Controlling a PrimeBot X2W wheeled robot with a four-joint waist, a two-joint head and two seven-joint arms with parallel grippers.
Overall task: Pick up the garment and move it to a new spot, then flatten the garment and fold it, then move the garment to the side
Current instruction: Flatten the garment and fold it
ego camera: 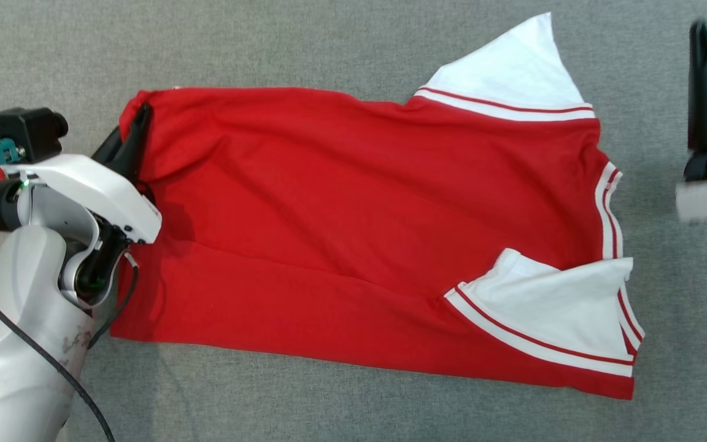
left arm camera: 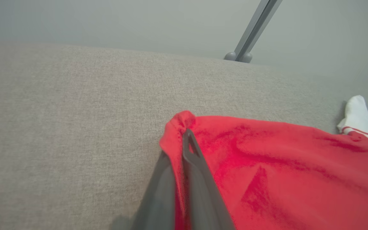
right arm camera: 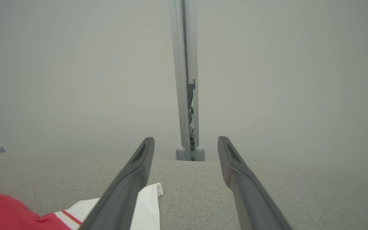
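On grey fabric surface (ego camera: 329, 49), left gripper (left arm camera: 185, 137) clamped on red garment (ego camera: 341, 202) corner; right gripper (right arm camera: 185, 140) spread apart, clear, near white sleeve (ego camera: 513, 67).

Soft matt cloth on a coarse woven cover, beside hard plastic and metal.

The T-shirt (ego camera: 341, 233) is a soft, matt red knit with white sleeves of the same dull cloth, lying in shallow creases. The table (ego camera: 267, 399) wears a grey woven fabric, rougher in grain. The left end effector (left arm camera: 186, 134) and right end effector (right arm camera: 185, 142) have fingers of dark, smooth, matt plastic. The left forearm shell (ego camera: 10, 368) is glossy pale plastic, scuffed low down, crossed by a black rubbery cable (ego camera: 94, 412). The post (right arm camera: 184, 80) looks like smooth grey metal, satin-finished.
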